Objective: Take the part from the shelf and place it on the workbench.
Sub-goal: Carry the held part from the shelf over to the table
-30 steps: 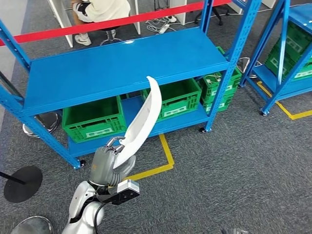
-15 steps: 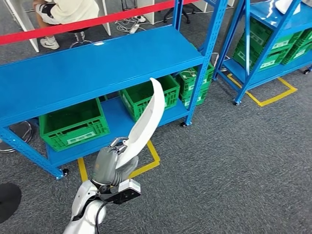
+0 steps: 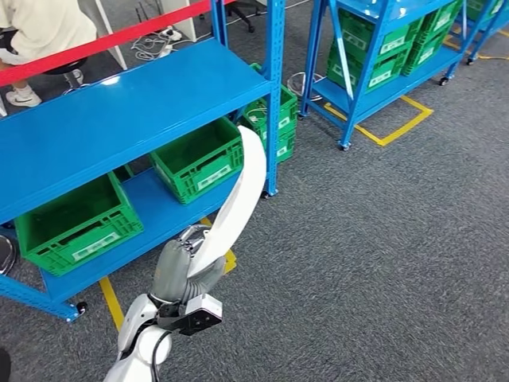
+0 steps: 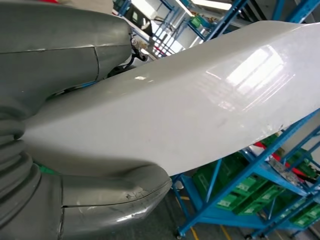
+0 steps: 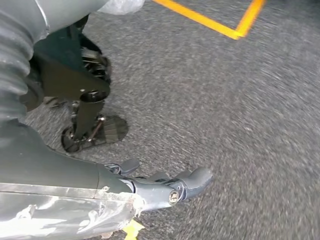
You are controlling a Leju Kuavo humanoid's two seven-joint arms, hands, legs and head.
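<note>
One long white curved part (image 3: 238,203) is in view, gripped at its lower end by one hand, the left hand (image 3: 179,270). The right hand (image 5: 158,187) hangs over the grey carpet, its fingers apart and holding nothing.

Three blue metal shelf racks stand on the floor: the near rack (image 3: 120,111), the far rack (image 3: 354,87) and a third rack beyond it.

Under the near rack sit two green plastic crates: a left crate (image 3: 75,223) and a right crate (image 3: 276,119). More green crates are stacked beside its right end. The far rack holds more green crates (image 3: 384,56); their number cannot be told.

One red bar (image 3: 102,40) runs behind the near rack. One person (image 3: 36,28) sits beyond it.
</note>
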